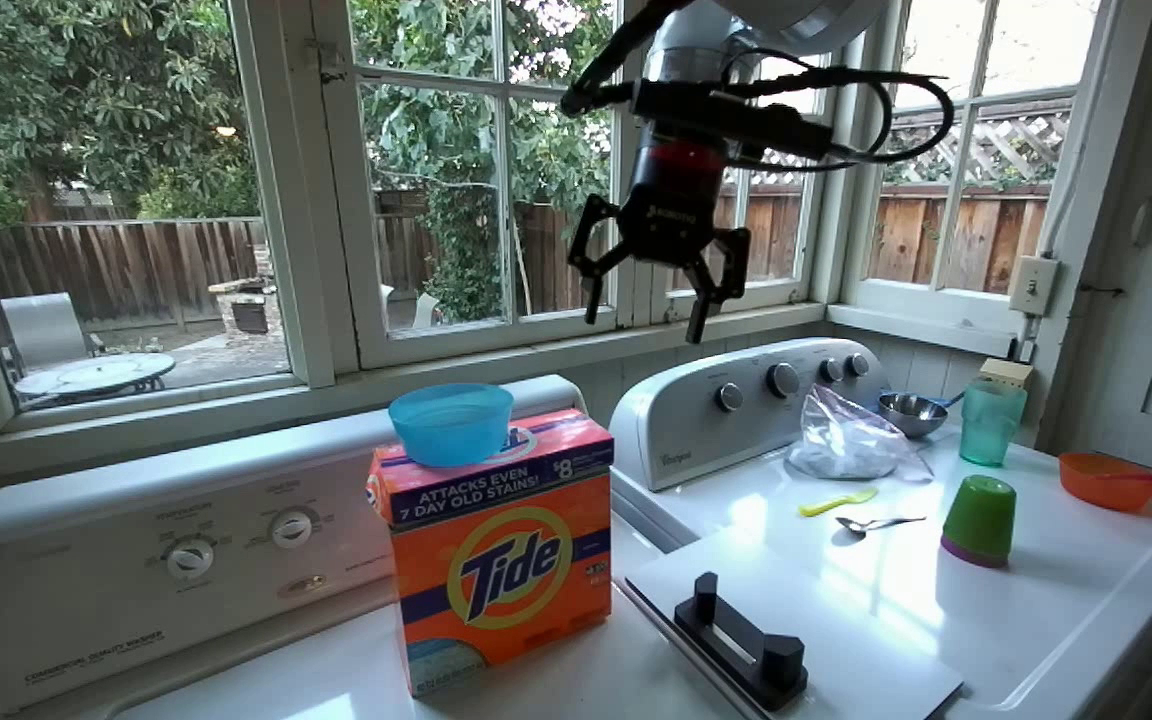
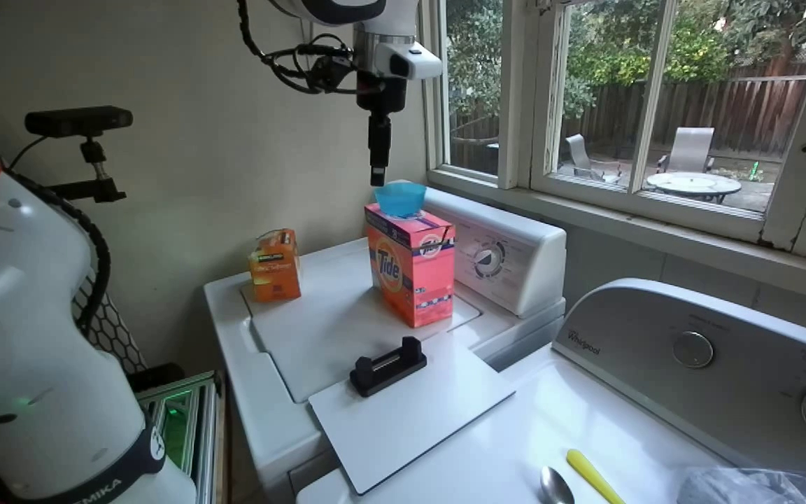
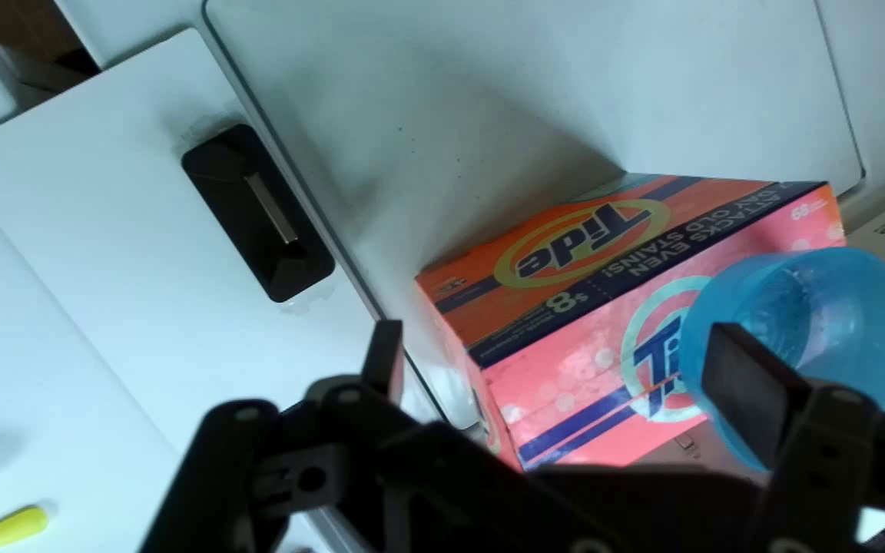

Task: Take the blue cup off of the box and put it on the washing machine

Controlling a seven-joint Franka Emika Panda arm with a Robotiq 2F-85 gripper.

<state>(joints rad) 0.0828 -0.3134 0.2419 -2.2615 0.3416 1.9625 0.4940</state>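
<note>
On top of the box (image 1: 511,570), as seen in an exterior view, the blue cup (image 1: 451,430) rests upright with its mouth facing up. The box stands on the washing machine (image 1: 536,690); lettering on the control panel (image 1: 236,560) appears to include the word "washer". The gripper (image 1: 644,325) hangs above the cup's level and toward picture right, pointing down. Its two fingers (image 1: 699,317) are spread apart with nothing between them.

In an exterior view that includes an orange carton (image 2: 276,267), the gripper appears edge-on. The fingertips (image 2: 378,175) line up with the carton-side edge of the cup rim. Finger spacing cannot be read from this angle.

In the wrist view, the cup appears partly behind one finger pad (image 3: 754,392) rather than centred between the two. A black handle (image 3: 258,215) on a white board (image 3: 143,230) lies well apart from the cup.

Step in hand (judged): approach before grasp; the cup is not yet off the box. Next move: shift the gripper sideways until the cup, or one wall of it, sits between the fingers, then lower and grip. Whether the gap spans the full rim cannot be told; if it does not, straddle a single wall with one finger inside. After lifting, set the cup down on the lid (image 3: 488,92) beside the box.
</note>
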